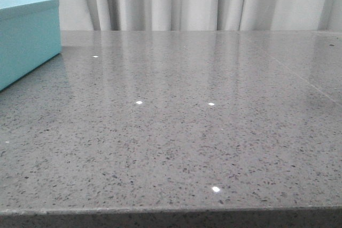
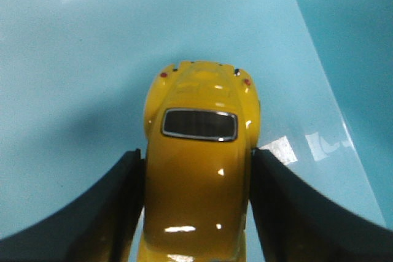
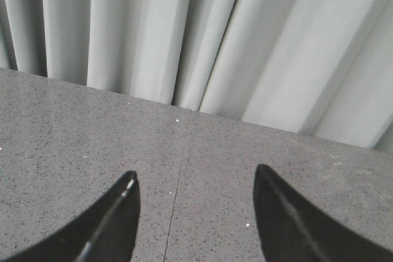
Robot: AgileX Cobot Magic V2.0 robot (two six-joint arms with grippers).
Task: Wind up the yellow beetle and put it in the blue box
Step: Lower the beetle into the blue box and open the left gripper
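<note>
While the front view shows neither arm, it does show the box [image 1: 26,38] at the far left of the grey speckled table [image 1: 181,137], its turquoise side and pale rim cut off by the picture's edge, with white curtains [image 1: 203,1] hanging behind the table. Seen from the left wrist, the left gripper [image 2: 195,207] is clamped on the beetle [image 2: 198,170]: one dark finger [image 2: 110,207] presses against one flank of the yellow body and the other finger presses against the opposite flank, so the car sits squarely between them. Its roof and dark rear window face the camera, and its tail end, with two small red lights, sticks out past the fingertips. Behind the car lies a smooth pale turquoise surface, with a darker turquoise plane at one side; whether the wheels touch that surface cannot be told. Seen from the right wrist, the right gripper [image 3: 193,213] has its fingers well apart and nothing between them, above bare table with the curtains beyond.
</note>
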